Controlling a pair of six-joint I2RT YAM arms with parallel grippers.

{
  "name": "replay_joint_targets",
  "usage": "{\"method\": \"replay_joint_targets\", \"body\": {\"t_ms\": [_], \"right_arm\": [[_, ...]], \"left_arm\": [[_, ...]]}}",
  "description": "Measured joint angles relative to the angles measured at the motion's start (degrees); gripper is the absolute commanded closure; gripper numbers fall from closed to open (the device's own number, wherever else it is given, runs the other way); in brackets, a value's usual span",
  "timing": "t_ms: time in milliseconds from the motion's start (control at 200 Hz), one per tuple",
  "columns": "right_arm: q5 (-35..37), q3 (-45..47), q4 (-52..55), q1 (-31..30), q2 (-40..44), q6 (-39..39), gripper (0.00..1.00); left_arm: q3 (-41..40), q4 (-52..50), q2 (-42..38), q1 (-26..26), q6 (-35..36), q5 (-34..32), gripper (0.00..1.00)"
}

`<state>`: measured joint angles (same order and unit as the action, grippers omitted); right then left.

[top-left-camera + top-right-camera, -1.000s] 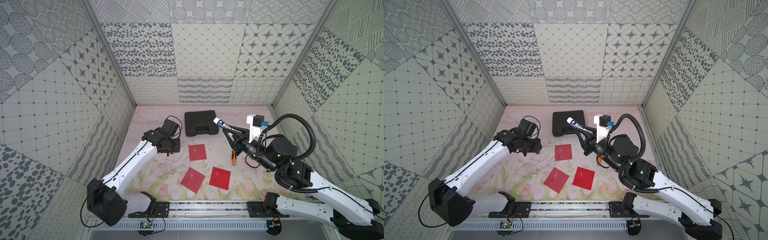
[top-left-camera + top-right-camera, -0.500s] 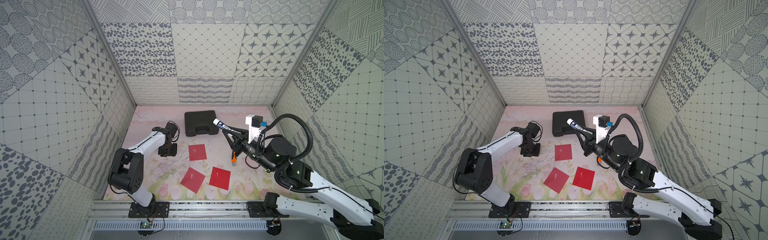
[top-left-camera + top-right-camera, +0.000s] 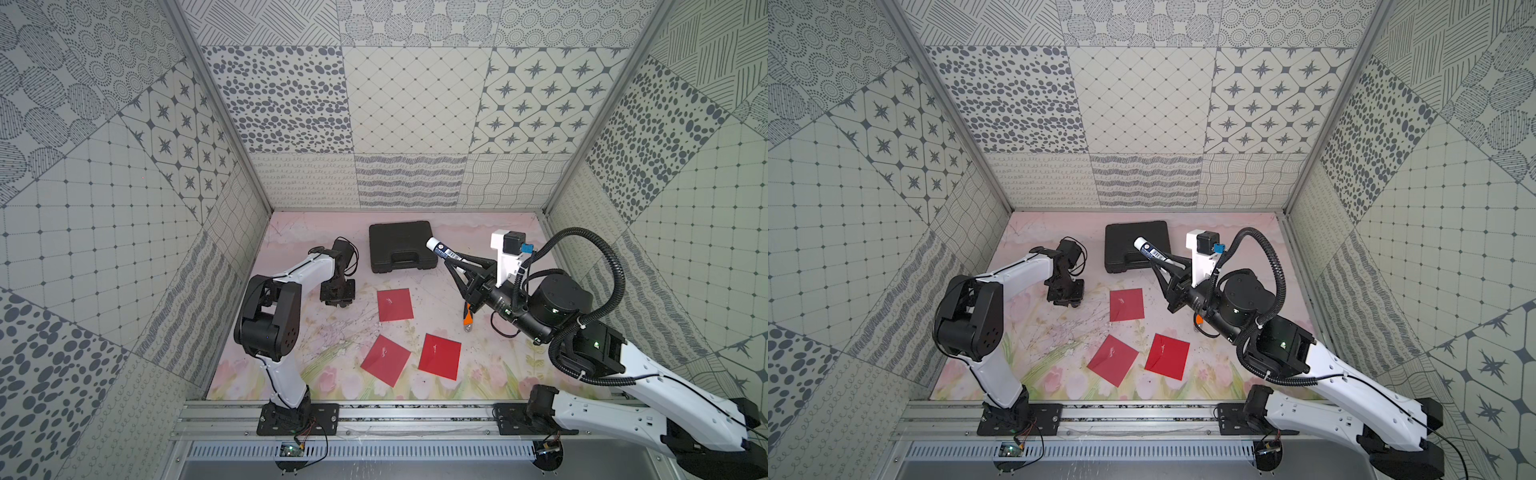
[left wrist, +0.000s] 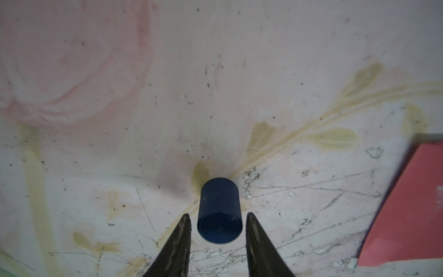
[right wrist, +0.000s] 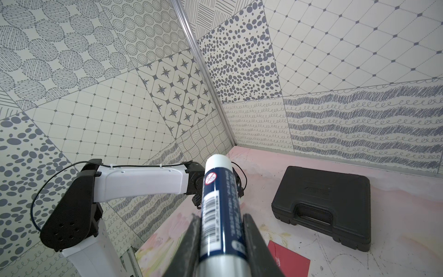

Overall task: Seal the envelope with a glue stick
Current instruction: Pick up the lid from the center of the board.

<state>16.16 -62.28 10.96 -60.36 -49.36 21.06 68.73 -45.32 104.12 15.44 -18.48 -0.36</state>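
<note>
Now low, left gripper (image 4: 217,215) astride cap (image 4: 219,203)

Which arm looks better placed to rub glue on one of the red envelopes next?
Right, probably. The right gripper is shut on the glue stick, held aloft near a red envelope. The left gripper is open around only the blue cap.

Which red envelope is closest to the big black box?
The red envelope lying alone, close to the black case. The diamond-turned envelope and its neighbour envelope lie together, farther away.
</note>
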Motion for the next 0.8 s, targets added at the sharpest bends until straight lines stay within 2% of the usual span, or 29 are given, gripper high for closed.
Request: {"method": "replay_joint_targets", "body": {"t_ms": [155, 390, 485, 570, 796], "right_arm": [[0.0, 0.0, 0.0, 0.0, 0.0, 0.0, 0.85], [-0.1, 0.0, 0.0, 0.0, -0.1, 0.0, 0.84], [-0.1, 0.0, 0.0, 0.0, -0.2, 0.0, 0.85], [-0.2, 0.0, 0.0, 0.0, -0.2, 0.0, 0.85], [-0.3, 0.0, 0.0, 0.0, -0.2, 0.0, 0.85]], "left_arm": [[0.6, 0.9, 1.4, -0.3, 0.4, 0.2, 0.69], [1.4, 1.2, 1.6, -0.4, 0.6, 0.2, 0.69], [1.7, 1.2, 1.6, -0.4, 0.7, 0.2, 0.64], [2.0, 1.2, 1.6, -0.4, 0.9, 0.2, 0.64], [2.2, 1.2, 2.4, -0.4, 1.0, 0.3, 0.69]]}}
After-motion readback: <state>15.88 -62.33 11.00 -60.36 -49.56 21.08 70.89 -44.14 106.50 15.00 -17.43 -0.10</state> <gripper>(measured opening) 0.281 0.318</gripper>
